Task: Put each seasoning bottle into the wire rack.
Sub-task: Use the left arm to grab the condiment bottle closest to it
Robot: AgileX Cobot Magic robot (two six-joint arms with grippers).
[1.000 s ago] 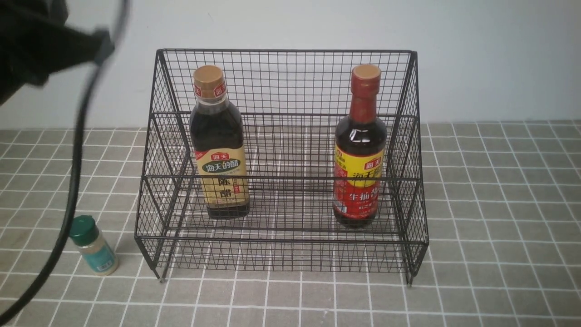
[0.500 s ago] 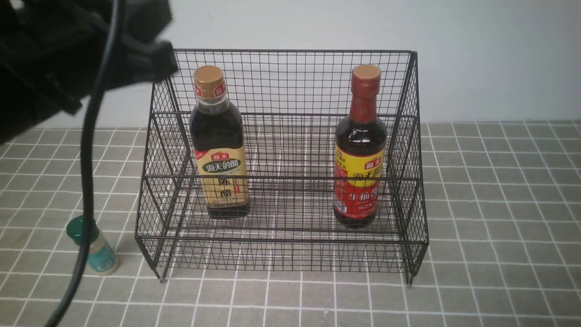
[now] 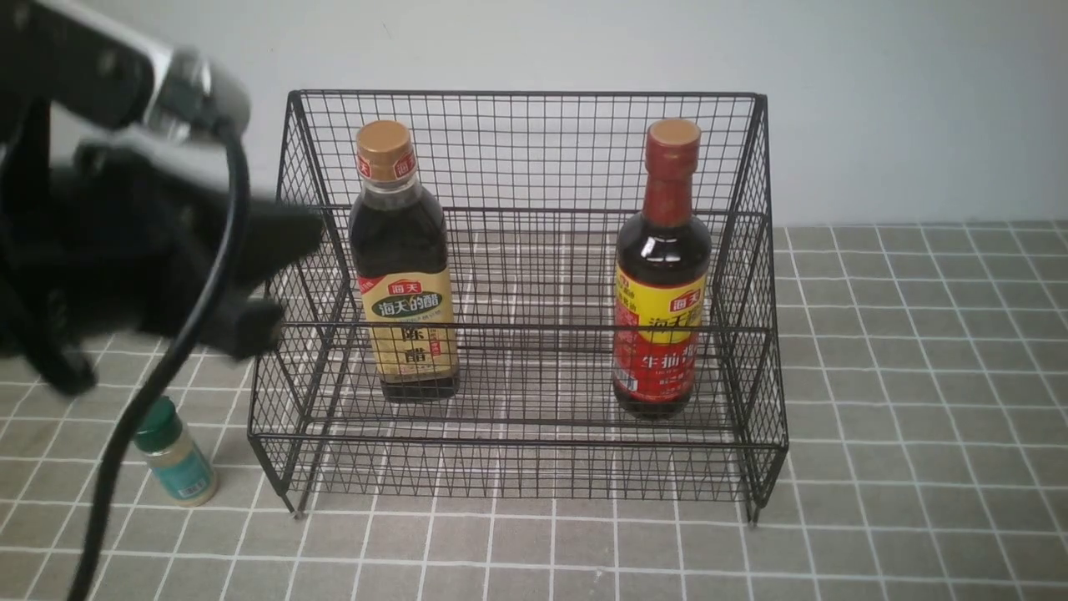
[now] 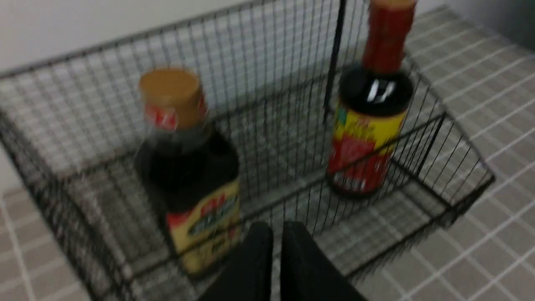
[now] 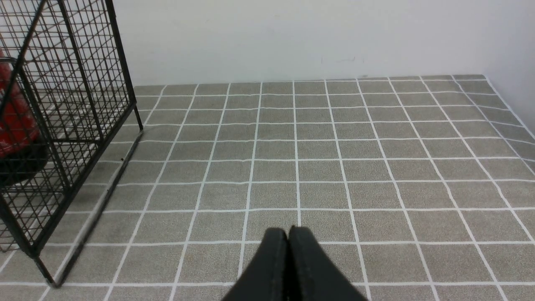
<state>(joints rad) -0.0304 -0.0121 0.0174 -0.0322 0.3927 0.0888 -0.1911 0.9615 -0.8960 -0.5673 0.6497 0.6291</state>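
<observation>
The black wire rack (image 3: pixel 534 150) stands mid-table. Inside it stand the gold-capped dark bottle (image 3: pixel 405 259) on the left and the red-necked dark bottle (image 3: pixel 663 267) on the right. The green-capped shaker (image 3: pixel 173 459) stands on the table left of the rack's front corner, partly behind a black cable. My left gripper (image 3: pixel 284 238) is blurred, high beside the rack's left wall, above the shaker. In the left wrist view my left gripper (image 4: pixel 276 228) is empty with its jaws almost together, facing the rack (image 4: pixel 455 184) and both bottles. My right gripper (image 5: pixel 288 232) is shut and empty.
The table is covered in grey tiles (image 3: pixel 918 376). A white wall (image 3: pixel 918 100) runs behind the rack. The left arm's black cable (image 3: pixel 158 376) hangs down in front of the shaker. The right wrist view shows the rack's right side (image 5: pixel 83 104).
My left arm has swung down from the top left corner to the rack's left side, and its cable now crosses the shaker. Bottles, shaker and rack have not moved.
</observation>
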